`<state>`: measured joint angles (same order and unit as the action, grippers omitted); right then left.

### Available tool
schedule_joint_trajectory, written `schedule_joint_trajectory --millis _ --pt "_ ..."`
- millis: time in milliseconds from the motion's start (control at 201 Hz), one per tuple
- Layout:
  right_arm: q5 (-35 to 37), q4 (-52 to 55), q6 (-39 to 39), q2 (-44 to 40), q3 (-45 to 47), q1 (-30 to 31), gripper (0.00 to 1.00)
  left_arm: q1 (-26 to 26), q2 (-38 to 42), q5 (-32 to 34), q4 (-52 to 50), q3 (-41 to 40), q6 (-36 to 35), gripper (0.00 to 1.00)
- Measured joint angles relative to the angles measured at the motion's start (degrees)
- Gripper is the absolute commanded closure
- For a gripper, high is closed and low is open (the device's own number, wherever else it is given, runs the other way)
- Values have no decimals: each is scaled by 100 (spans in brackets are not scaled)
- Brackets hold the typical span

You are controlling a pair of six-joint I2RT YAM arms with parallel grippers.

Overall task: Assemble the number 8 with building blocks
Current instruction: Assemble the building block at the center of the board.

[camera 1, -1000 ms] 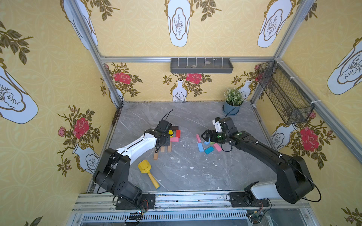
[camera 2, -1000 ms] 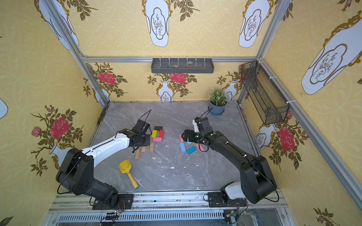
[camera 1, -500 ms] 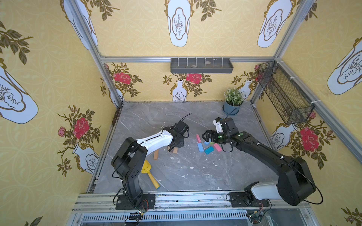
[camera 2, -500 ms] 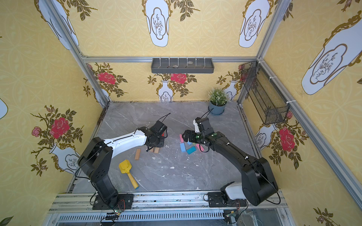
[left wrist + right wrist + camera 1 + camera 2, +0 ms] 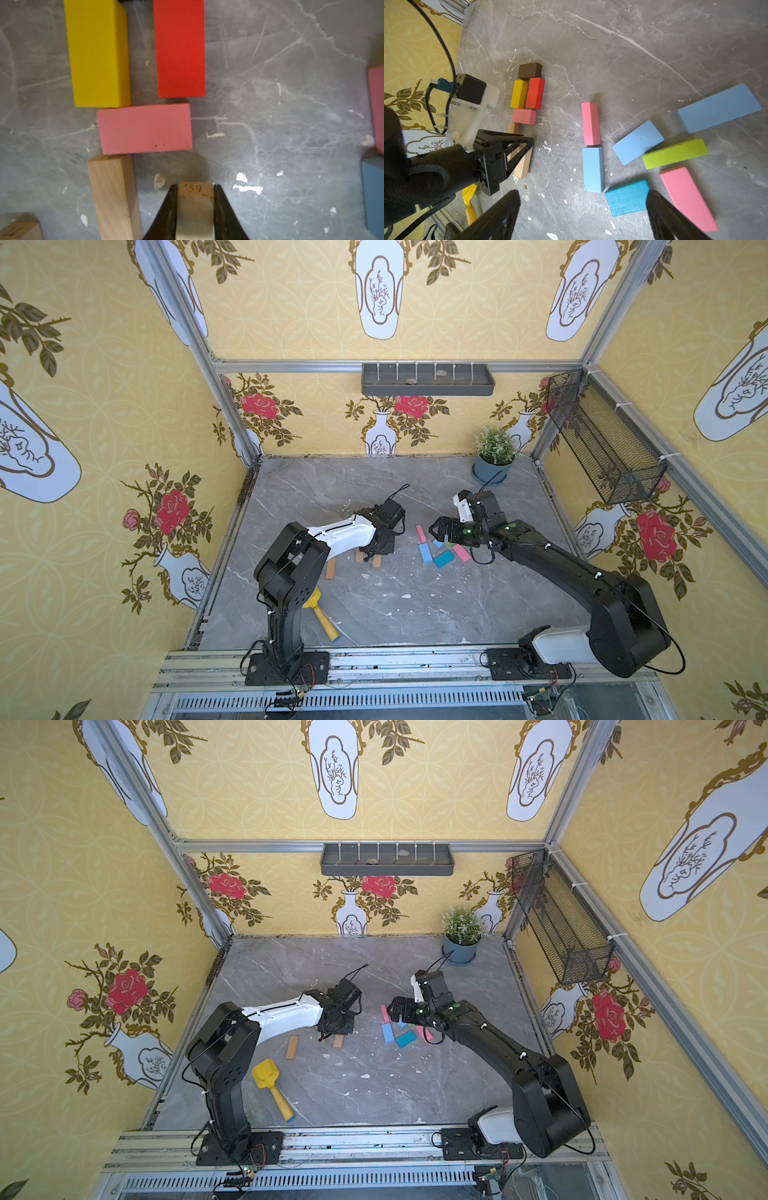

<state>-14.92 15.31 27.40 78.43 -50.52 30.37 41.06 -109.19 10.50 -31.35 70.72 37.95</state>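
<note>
Across the grey table (image 5: 374, 605), blocks are strewn around mid-frame in both top views. Nearest, a tan block (image 5: 195, 212) is clenched by the left tool (image 5: 195, 187) and held parallel to a second tan block (image 5: 112, 197), probably as the lower loop's other side. Beyond these, a pink block (image 5: 144, 128) is laid crosswise under a yellow block (image 5: 97, 54) and a red block (image 5: 179, 47). The right tool (image 5: 583, 194) is spread wide and empty over a spare teal block (image 5: 627, 197).

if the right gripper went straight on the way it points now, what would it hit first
Most likely the teal block, lying flat just ahead of the open right gripper, though depth is unclear.
</note>
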Motion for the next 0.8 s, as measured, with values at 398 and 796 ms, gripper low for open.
schedule_joint_trajectory --millis 398,796 --pt "0 2 -2 0 35 0 2 -2 -146 109 90 24 170 83" --pt "-2 0 -2 0 57 -4 2 -2 -197 323 192 26 411 83"
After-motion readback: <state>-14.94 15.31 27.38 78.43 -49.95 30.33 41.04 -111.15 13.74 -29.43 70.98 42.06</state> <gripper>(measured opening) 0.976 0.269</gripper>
